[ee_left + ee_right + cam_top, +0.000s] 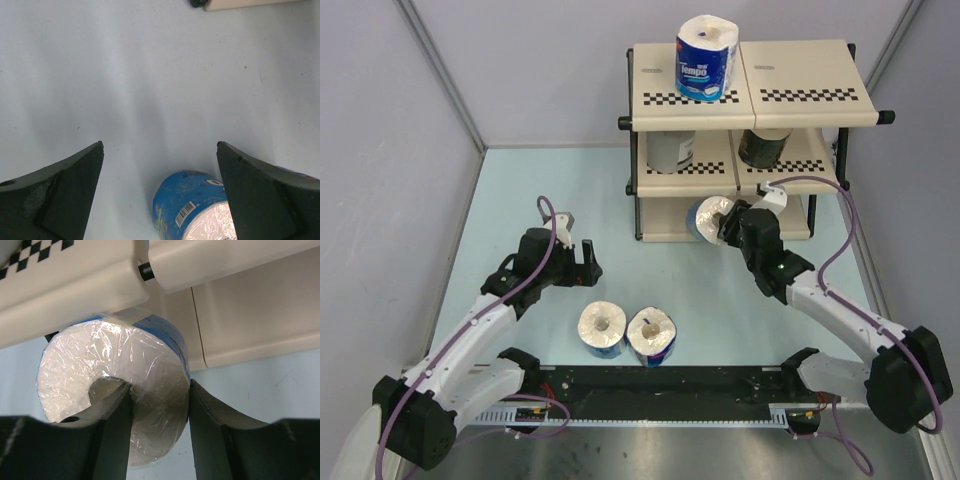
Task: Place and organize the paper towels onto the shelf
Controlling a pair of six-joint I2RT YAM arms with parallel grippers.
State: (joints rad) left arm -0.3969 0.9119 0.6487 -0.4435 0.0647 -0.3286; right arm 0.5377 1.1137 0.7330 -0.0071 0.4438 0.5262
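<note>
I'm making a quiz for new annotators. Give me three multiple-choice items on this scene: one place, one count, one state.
1. The upright Tempo roll stands on the shelf's: A top tier, B middle tier, C bottom tier.
2. Rolls resting on the table: A one, B two, C four.
3. The left gripper is: A open, B shut on a roll, C shut, empty.
Answers: A, it tops the rack; B, a pair sits near the arm bases; A, its jaws stand wide apart.
</note>
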